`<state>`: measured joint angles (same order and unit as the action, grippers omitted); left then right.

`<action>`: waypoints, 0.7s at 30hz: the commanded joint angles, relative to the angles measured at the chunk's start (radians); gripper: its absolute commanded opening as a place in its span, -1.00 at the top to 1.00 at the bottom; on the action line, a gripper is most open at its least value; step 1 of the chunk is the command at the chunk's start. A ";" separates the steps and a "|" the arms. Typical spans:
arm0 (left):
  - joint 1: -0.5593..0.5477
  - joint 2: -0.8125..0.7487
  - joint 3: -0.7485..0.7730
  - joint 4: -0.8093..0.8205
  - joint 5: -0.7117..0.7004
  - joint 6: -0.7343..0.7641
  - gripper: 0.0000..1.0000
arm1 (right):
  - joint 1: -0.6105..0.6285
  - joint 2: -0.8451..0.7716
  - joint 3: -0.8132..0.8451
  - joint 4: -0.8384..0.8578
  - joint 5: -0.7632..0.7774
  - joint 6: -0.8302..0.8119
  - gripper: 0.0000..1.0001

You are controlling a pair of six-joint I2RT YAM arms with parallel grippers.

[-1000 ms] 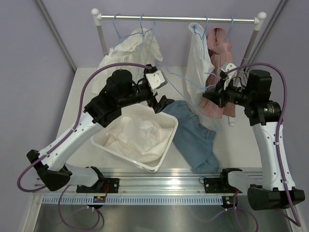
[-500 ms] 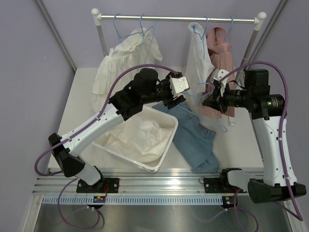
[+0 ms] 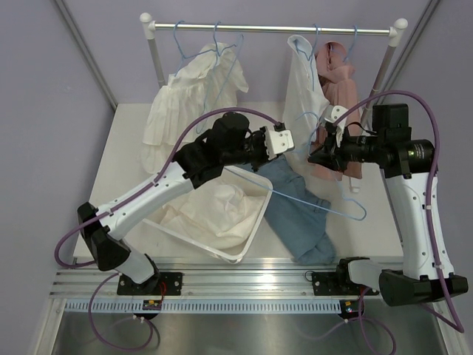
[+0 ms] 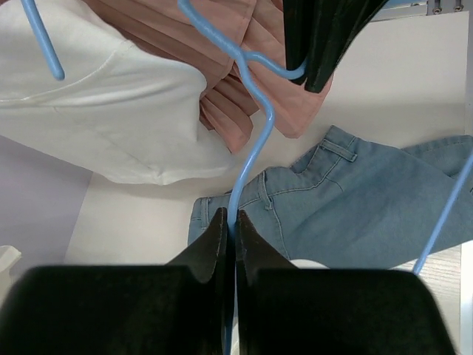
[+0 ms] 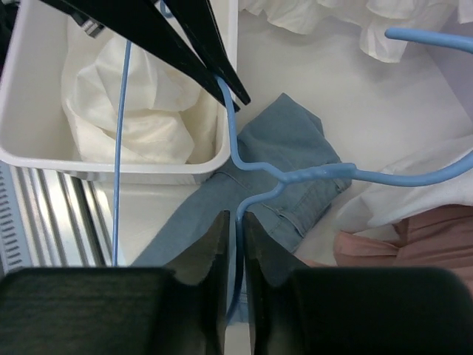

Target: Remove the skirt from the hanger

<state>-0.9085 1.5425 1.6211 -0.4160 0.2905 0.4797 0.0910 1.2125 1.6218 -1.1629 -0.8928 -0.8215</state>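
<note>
Swung over from above the bin toward 3 o'clock, the left pincer now clamps the bare blue hanger, the denim skirt lying loose on the surface at its 5 o'clock and seemingly freed, while the right pincer nips the hanger's shoulder beside the neck, its hook hard to trace against the hanging clothes.

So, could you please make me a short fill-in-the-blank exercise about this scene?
1. The left gripper and the right gripper both grip one blue ____.
2. The skirt lies on the ____, beside the bin.
3. The cloth inside the bin is ____.

Missing words: hanger; table; white.
</note>
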 commanded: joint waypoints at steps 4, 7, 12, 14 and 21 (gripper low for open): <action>0.007 -0.116 -0.102 0.209 -0.048 -0.046 1.00 | 0.001 0.027 0.015 -0.027 -0.124 0.096 0.13; 0.007 -0.162 -0.153 0.249 -0.070 -0.064 1.00 | -0.013 0.047 0.006 -0.069 -0.198 0.084 -0.12; 0.007 -0.212 -0.202 0.275 -0.096 -0.076 1.00 | -0.048 0.104 -0.005 -0.167 -0.330 0.058 -0.13; 0.006 -0.222 -0.216 0.283 -0.102 -0.079 1.00 | -0.051 0.125 -0.004 -0.188 -0.350 0.045 -0.09; 0.007 -0.240 -0.244 0.286 -0.122 -0.070 1.00 | -0.050 0.139 0.023 -0.221 -0.402 0.062 0.55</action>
<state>-0.9047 1.3350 1.3880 -0.2195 0.1989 0.4164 0.0444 1.3579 1.6173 -1.3239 -1.2148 -0.7628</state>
